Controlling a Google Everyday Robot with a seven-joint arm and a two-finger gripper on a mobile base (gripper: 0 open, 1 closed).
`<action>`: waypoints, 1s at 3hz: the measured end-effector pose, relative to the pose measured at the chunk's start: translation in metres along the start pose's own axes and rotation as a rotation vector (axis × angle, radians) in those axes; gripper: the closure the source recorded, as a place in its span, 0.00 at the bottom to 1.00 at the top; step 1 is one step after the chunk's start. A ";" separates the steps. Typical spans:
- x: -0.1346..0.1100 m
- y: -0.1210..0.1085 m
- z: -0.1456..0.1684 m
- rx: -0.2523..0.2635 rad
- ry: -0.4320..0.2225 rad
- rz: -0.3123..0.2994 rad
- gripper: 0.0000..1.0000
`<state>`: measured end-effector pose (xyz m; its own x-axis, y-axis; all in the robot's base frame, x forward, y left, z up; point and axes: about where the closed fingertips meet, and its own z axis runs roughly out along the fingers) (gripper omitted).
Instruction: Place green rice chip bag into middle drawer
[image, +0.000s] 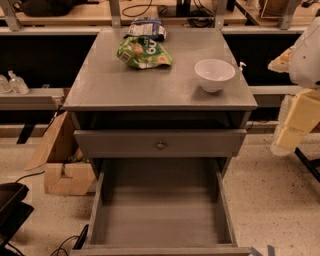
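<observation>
The green rice chip bag (144, 52) lies crinkled on the grey cabinet top (115, 85), at the back and left of centre. The middle drawer (161, 215) is pulled out wide open below; its grey floor holds nothing. My gripper (292, 130) hangs at the right edge of the view, to the right of the cabinet and apart from it. It is far from the bag and holds nothing that I can see.
A blue-and-white snack bag (146, 27) lies behind the green bag. A white bowl (214, 74) stands at the right of the top. The shallow top drawer (160, 144) with a brass knob is slightly out. Cardboard boxes (67, 175) sit on the floor at left.
</observation>
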<state>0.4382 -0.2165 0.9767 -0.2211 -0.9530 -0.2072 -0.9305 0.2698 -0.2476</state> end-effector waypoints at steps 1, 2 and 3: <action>0.000 0.000 0.000 0.000 0.000 0.000 0.00; -0.019 -0.018 0.008 0.044 -0.021 -0.034 0.00; -0.070 -0.080 0.022 0.157 -0.124 -0.151 0.00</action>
<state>0.5347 -0.1685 0.9907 -0.0363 -0.9627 -0.2683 -0.8913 0.1526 -0.4269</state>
